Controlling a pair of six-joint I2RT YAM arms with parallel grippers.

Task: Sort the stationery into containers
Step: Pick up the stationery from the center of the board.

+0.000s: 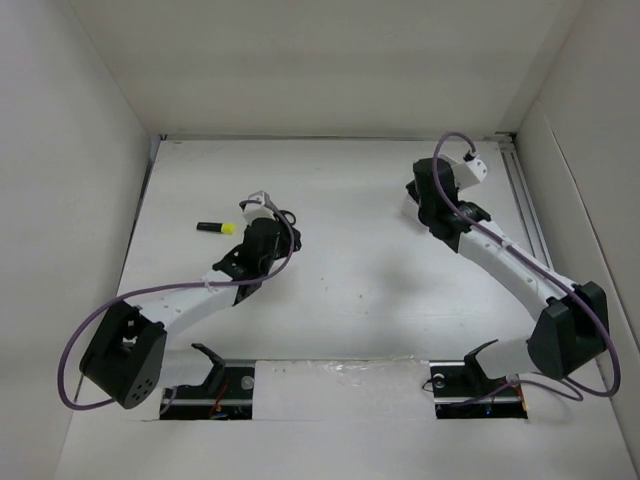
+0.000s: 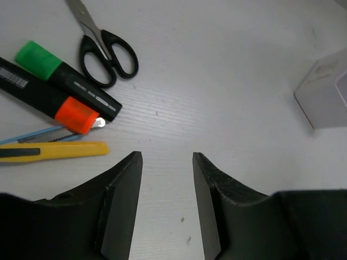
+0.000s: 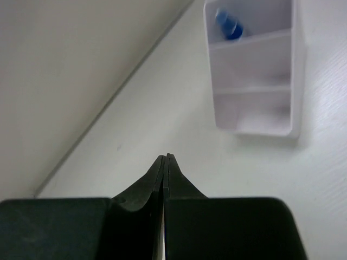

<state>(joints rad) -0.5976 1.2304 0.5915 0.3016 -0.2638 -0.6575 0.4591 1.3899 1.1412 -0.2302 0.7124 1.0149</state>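
In the left wrist view, black-handled scissors, a green highlighter, an orange highlighter, a light-blue utility knife and a yellow utility knife lie together on the table, ahead and left of my left gripper. That gripper is open and empty. A white bin stands ahead on its right. My right gripper is shut and empty, short of a white three-compartment container with a blue item in its far cell. A black marker with a yellow tip lies left of the left gripper.
White walls enclose the table on the left, back and right. The right gripper is at the back right, near the back wall and a rail along the right edge. In the top view the arms hide the containers and most of the stationery.
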